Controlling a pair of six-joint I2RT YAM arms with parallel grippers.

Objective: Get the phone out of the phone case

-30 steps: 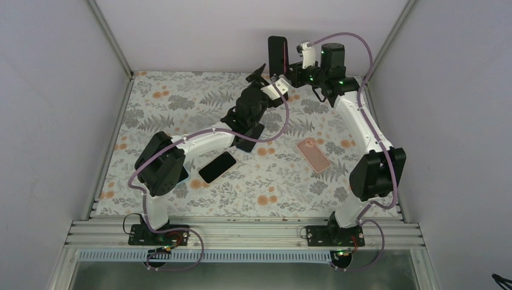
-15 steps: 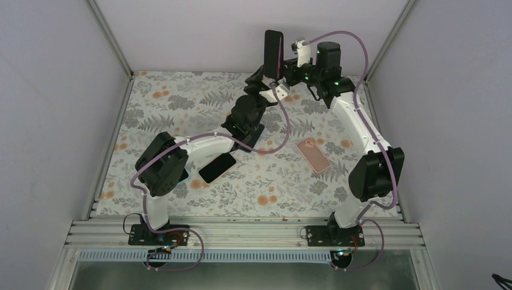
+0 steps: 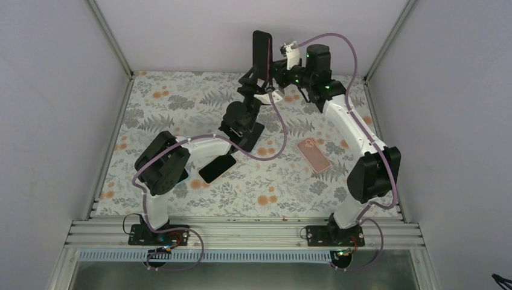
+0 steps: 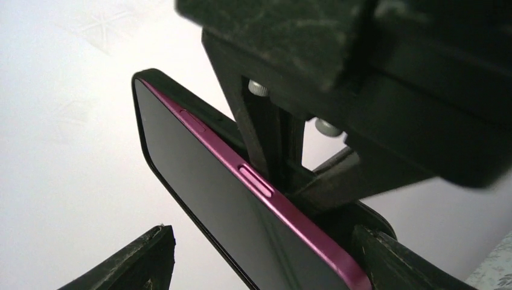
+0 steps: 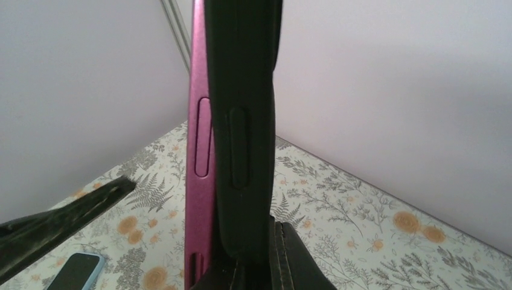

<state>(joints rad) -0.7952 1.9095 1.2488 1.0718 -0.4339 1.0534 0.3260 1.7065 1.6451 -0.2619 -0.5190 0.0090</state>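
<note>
A magenta phone [image 3: 261, 48] stands upright in the air at the back of the cell, partly peeled away from its black phone case [image 5: 244, 121]. My right gripper [image 3: 276, 63] is shut on the case's lower end, and its fingers [image 5: 296, 260] clamp the black shell. The phone's magenta edge [image 5: 200, 181] stands apart from the case on the left. My left gripper [image 3: 256, 83] reaches up from below, open, its jaws straddling the phone [image 4: 284, 205]. One left finger [image 4: 139, 260] stays clear of the dark screen; the other [image 4: 398, 263] lies close against the case's side.
A pink phone case [image 3: 314, 154] lies flat on the floral mat right of centre. A dark phone with a light blue rim [image 3: 217, 167] lies near the left arm's elbow. Pale walls and metal frame posts enclose the mat.
The right arm has carried the phone and case to the left and slightly up. The left gripper has followed upward around the phone's lower end, its jaws narrowing.
</note>
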